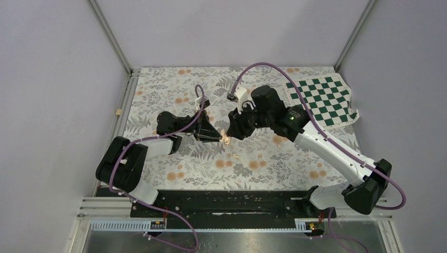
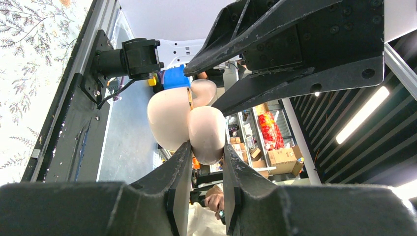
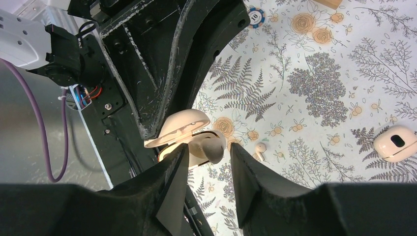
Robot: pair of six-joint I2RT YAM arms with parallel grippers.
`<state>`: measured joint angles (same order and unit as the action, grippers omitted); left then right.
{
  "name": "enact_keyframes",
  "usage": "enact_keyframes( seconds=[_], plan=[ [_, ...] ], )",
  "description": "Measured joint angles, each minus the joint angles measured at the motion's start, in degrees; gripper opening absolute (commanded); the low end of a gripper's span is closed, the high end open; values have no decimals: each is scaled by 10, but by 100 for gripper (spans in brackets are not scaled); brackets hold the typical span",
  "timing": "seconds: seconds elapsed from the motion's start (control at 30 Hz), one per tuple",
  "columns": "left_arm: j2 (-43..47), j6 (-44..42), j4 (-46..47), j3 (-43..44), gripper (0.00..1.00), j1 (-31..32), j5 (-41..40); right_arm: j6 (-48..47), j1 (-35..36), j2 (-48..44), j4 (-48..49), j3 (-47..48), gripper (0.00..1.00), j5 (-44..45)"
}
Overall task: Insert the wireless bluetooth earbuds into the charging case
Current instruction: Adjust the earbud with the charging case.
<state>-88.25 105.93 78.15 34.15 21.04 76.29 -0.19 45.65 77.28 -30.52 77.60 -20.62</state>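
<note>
My left gripper [image 2: 206, 147] is shut on the charging case [image 2: 187, 123], a pale peach case with its lid open, and holds it above the table. In the right wrist view the case [image 3: 179, 127] sits between the left arm's black fingers. One earbud [image 3: 212, 147] with a grey tip rests at the case's opening, between the fingers of my right gripper [image 3: 209, 147]. It touches neither finger, and a gap shows on each side. A second earbud [image 3: 259, 149] lies on the floral cloth just beyond. In the top view both grippers meet at the case [image 1: 226, 138].
A pale rounded object with a dark oval hole [image 3: 396, 142] lies on the cloth to the right. A blue-edged chip [image 3: 254, 15] and a tan block [image 3: 327, 2] lie farther off. A green checkered mat [image 1: 321, 97] covers the far right corner.
</note>
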Motion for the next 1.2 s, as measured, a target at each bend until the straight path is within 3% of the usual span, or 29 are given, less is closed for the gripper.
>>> enact_keyframes(
  seconds=[0.43, 0.63, 0.83, 0.9, 1.07, 1.2],
  plan=[
    [0, 0, 0, 0, 0, 0, 3, 46, 0, -3, 9, 0, 34, 1],
    [0, 0, 0, 0, 0, 0, 5, 62, 0, -6, 16, 0, 24, 2],
    [0, 0, 0, 0, 0, -2, 7, 70, 1, -6, 16, 0, 22, 5],
    [0, 0, 0, 0, 0, -2, 7, 72, 1, -6, 16, 0, 27, 6],
    [0, 0, 0, 0, 0, -6, 5, 82, 5, -8, 17, -1, 51, 6],
    [0, 0, 0, 0, 0, -10, 2, 90, 11, -22, 32, -14, 56, 6]
  ],
)
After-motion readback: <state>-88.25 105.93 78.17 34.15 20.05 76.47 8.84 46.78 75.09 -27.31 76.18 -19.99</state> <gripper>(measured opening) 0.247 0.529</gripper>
